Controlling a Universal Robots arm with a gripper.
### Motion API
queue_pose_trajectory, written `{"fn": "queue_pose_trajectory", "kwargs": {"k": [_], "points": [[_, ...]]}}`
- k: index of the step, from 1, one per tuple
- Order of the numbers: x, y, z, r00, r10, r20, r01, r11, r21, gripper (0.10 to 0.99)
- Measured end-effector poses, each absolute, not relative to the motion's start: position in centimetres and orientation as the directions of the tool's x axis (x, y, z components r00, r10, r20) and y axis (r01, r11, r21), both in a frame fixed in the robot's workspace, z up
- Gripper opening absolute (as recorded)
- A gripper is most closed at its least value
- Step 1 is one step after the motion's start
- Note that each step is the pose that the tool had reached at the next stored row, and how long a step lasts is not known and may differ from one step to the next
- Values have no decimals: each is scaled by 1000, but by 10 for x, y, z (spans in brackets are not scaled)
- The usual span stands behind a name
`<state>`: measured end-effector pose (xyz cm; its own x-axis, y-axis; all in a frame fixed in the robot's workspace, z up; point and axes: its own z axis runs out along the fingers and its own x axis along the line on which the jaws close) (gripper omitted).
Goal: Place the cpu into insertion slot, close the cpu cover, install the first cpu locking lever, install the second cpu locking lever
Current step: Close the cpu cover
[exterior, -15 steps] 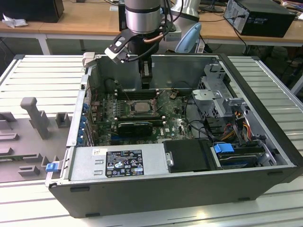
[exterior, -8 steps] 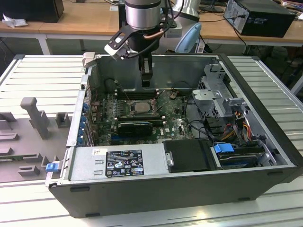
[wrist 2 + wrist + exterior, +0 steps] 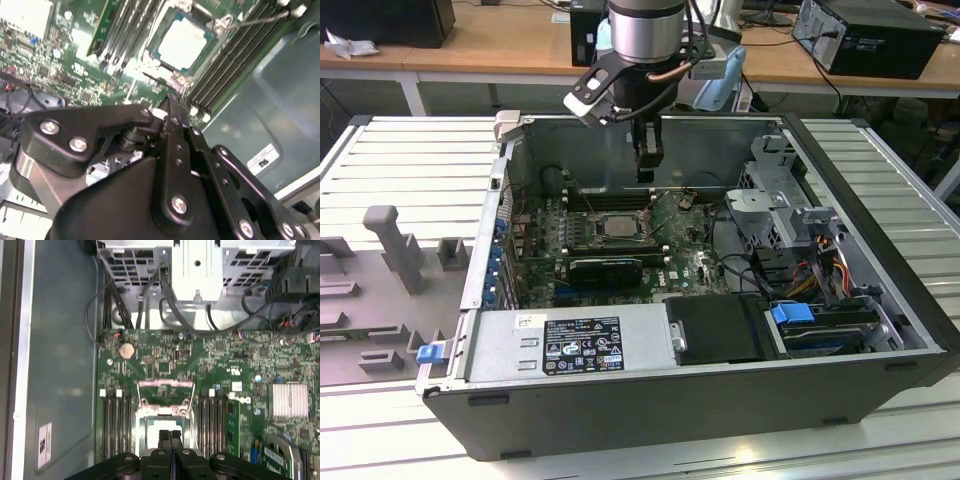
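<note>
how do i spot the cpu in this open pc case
Look into the open computer case and find the green motherboard on its floor. Between its two banks of long black memory slots lies the cpu, a flat pale square with a smooth blank face, unlike the ribbed heatsink.

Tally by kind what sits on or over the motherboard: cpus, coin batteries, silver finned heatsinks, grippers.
cpu: 1
coin battery: 1
silver finned heatsink: 1
gripper: 1
Total: 4
</note>
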<state>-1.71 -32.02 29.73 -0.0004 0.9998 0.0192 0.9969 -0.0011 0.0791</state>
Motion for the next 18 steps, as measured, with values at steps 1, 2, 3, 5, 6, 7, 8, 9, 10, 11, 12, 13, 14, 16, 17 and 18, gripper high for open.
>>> {"fn": "queue_pose_trajectory", "kwargs": {"k": [1,2,3,5,6,7,8,9,10,11,12,13,14,16,17,18], "points": [[-16,-320,297,0,1000,19,997,-1,79,106],[-14,-320,297,0,1000,19,997,-1,79,106],[-12,-320,297,0,1000,19,997,-1,79,106],[-9,-320,297,0,1000,19,997,-1,79,106],[-8,-320,297,0,1000,19,997,-1,79,106],[-7,-320,297,0,1000,19,997,-1,79,106],[-5,-320,297,0,1000,19,997,-1,79,106],[-4,-320,297,0,1000,19,997,-1,79,106],[-2,-320,297,0,1000,19,997,-1,79,106],[-1,-320,297,0,1000,19,997,-1,79,106],[1,-320,297,0,1000,19,997,-1,79,106],[2,-320,297,0,1000,19,997,-1,79,106],[2,-320,297,0,1000,19,997,-1,79,106],[4,-320,297,0,1000,19,997,-1,79,106],[5,-320,297,0,1000,19,997,-1,79,106],[6,-320,297,0,1000,19,997,-1,79,106]]}}
